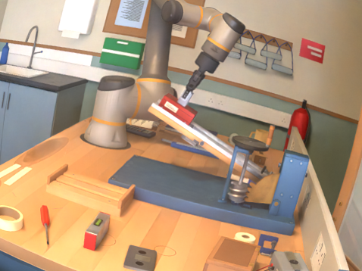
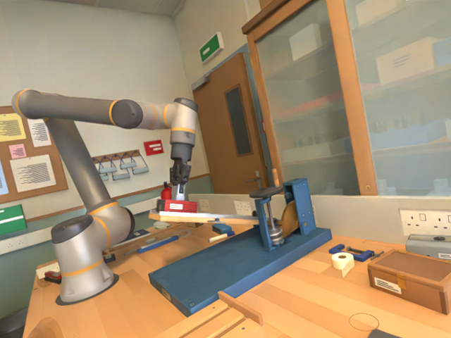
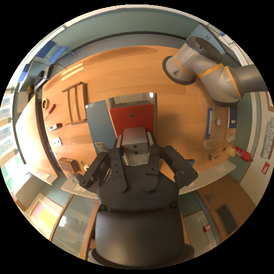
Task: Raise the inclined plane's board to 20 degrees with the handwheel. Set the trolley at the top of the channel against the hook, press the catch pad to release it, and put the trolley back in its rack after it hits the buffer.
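The hook and the catch pad at the top of the board are hidden behind the red trolley [image 1: 177, 108] [image 2: 177, 206] [image 3: 131, 116], which sits at the upper end of the channel on the raised inclined board [image 1: 200, 138] [image 2: 209, 217]. A grey block on the trolley's top stands between the fingers of my gripper [image 1: 185, 99] [image 2: 179, 193] [image 3: 134, 140], which is open around it. The black handwheel [image 1: 249, 144] [image 2: 265, 191] sits on its screw at the board's lower end, by the blue upright. The wooden rack [image 1: 89, 188] [image 3: 74, 102] lies empty on the bench, left of the blue base plate.
Behind the board stands my arm's base [image 1: 111, 113], with a ruler and pens on the bench beside it. On the near bench lie a tape roll [image 1: 10, 218], a red screwdriver [image 1: 45, 222], a small level [image 1: 96, 230], a grey meter [image 1: 140, 258] and a wooden box [image 1: 233, 254].
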Available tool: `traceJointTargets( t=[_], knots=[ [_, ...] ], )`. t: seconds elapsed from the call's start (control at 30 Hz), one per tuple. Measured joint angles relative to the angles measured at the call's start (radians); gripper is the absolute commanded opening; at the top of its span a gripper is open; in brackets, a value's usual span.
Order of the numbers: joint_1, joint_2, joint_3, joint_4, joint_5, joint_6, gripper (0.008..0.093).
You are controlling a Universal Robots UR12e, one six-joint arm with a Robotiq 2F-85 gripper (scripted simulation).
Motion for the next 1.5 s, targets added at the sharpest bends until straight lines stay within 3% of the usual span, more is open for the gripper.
traceJointTargets(
  t=[0.27,1.5],
  knots=[
    [0.0,0.0,0.0,0.0,0.0,0.0,0.068],
    [0.008,0.0,-0.024,0.027,0.002,0.008,0.068]
  ],
)
